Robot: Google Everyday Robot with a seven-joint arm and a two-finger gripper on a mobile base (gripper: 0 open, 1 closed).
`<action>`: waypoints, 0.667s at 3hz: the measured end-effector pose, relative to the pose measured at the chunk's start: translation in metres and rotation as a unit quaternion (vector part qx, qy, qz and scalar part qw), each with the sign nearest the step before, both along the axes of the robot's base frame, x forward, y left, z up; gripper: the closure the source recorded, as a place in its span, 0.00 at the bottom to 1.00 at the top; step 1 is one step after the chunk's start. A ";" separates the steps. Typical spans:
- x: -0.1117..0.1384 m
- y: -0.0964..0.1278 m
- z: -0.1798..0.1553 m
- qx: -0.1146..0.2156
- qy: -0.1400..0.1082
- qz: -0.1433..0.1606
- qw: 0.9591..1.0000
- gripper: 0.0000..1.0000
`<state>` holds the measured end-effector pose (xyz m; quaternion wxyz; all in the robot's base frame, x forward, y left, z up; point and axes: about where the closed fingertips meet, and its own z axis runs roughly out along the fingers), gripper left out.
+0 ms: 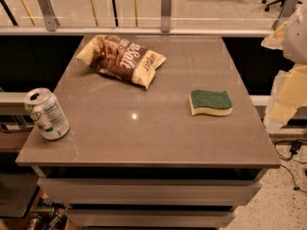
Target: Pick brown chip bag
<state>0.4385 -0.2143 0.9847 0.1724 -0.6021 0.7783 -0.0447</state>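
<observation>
The brown chip bag [122, 58] lies flat on the far left part of the grey table top [144, 128]. It is crinkled and dark brown, with cream-yellow ends and white lettering. My gripper [289, 87] shows as pale cream shapes at the right edge of the camera view. It is beyond the table's right side, far from the bag, and nothing shows in it.
A green-and-yellow sponge [211, 102] lies on the right part of the table. A white-and-green soda can [46, 114] stands at the front left corner. A glass railing with metal posts [166, 6] runs behind the table. Drawers sit below the top.
</observation>
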 end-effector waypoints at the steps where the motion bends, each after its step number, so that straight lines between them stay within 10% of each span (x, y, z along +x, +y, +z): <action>1: 0.000 0.000 0.000 0.000 -0.001 0.000 1.000 0.00; 2: 0.009 0.003 0.010 0.017 -0.025 -0.026 0.999 0.00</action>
